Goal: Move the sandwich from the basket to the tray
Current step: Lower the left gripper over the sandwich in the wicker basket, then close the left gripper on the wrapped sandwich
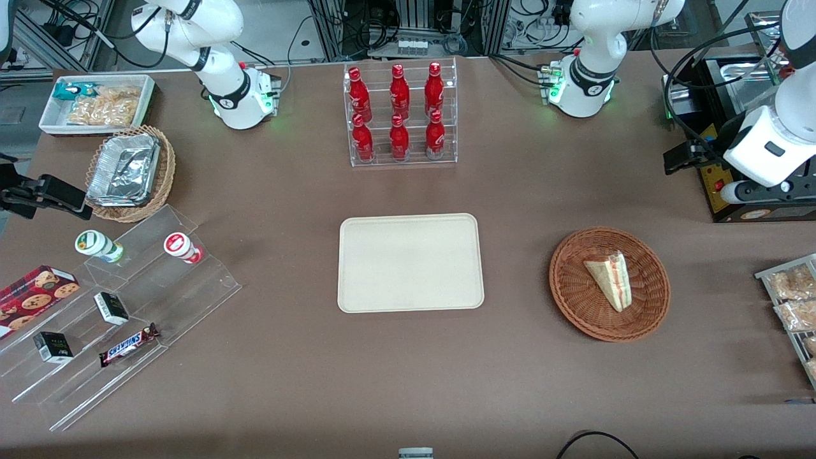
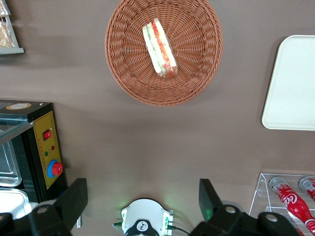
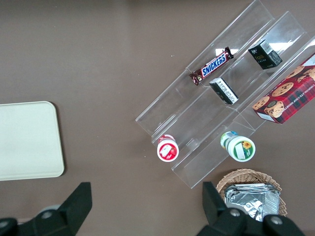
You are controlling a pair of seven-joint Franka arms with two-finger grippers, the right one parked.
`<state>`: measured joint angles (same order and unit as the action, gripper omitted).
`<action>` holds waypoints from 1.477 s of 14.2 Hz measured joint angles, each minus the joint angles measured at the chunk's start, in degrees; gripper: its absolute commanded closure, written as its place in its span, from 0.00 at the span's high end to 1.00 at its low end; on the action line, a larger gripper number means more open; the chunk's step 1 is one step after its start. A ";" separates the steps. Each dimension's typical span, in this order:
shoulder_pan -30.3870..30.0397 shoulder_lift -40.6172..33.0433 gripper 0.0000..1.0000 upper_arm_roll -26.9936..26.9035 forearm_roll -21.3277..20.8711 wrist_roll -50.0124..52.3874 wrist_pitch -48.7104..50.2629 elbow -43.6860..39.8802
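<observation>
Nearer the front camera than my hand, fingers apart, the sandwich lay lengthwise in the basket.

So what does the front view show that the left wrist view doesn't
Of these two views, only the front view shows the Snickers bar, the cookie box and the foil containers, toward the parked arm's end of the table. Both views show the pincer, open, high above bare table, apart from the basket. Both show the sandwich lying in the basket, the tray with nothing on it, and the red bottles.
</observation>
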<state>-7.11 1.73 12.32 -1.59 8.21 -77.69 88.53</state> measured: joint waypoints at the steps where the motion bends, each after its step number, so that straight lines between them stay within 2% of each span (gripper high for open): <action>1: 0.00 0.01 1.00 0.00 0.00 -0.03 0.02 -0.01; 6: 0.00 0.92 1.00 -0.19 -0.54 0.23 0.31 0.87; 9: -0.04 5.77 1.00 -0.53 -3.26 3.77 -2.19 2.36; 13: -0.04 12.41 1.00 -0.67 -3.44 6.55 -12.96 7.45; 16: 0.02 15.08 1.00 -0.64 -3.44 14.47 -22.42 13.03; 21: 0.50 21.84 1.00 -0.34 -3.30 23.81 -32.56 14.81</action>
<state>-6.61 23.57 11.98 -4.89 32.02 -110.24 103.34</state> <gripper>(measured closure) 0.000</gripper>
